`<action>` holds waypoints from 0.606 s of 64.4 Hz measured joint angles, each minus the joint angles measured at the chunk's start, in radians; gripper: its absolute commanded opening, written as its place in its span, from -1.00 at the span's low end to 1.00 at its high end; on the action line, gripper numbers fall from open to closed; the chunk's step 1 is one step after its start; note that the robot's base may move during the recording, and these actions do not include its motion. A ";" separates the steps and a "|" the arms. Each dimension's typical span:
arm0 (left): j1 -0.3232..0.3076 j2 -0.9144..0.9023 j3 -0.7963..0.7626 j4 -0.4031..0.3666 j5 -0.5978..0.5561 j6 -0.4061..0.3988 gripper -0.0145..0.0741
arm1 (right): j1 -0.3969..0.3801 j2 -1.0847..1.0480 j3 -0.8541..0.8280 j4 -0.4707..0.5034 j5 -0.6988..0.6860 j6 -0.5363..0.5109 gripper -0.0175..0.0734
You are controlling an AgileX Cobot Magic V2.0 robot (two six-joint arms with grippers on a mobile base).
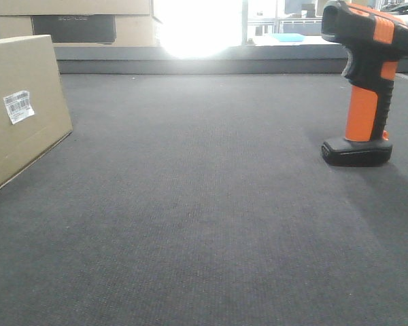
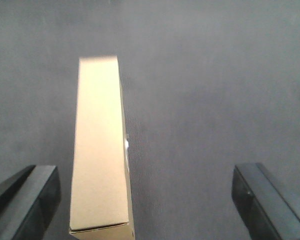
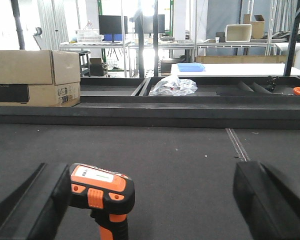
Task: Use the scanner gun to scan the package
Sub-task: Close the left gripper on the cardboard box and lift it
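Note:
A tan cardboard package (image 1: 20, 109) stands on edge at the left of the dark mat, with a white barcode label (image 1: 18, 106) on its face. In the left wrist view its narrow top (image 2: 100, 150) lies between my left gripper's (image 2: 145, 202) wide-open fingers, close to the left one. An orange and black scanner gun (image 1: 364, 81) stands upright on its base at the right. In the right wrist view its head (image 3: 101, 187) sits just inside the left finger (image 3: 37, 205) of my open right gripper (image 3: 152, 200). Neither gripper holds anything.
A raised dark ledge (image 1: 224, 58) runs along the far edge of the mat. Cardboard boxes (image 3: 35, 77) stand behind it at the left, and a crumpled plastic bag (image 3: 174, 86) lies behind it at the middle. Benches and shelving fill the background.

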 measured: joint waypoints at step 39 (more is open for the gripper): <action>0.068 0.586 -0.393 0.053 0.337 0.060 0.68 | 0.038 0.002 -0.001 0.021 0.006 0.000 0.62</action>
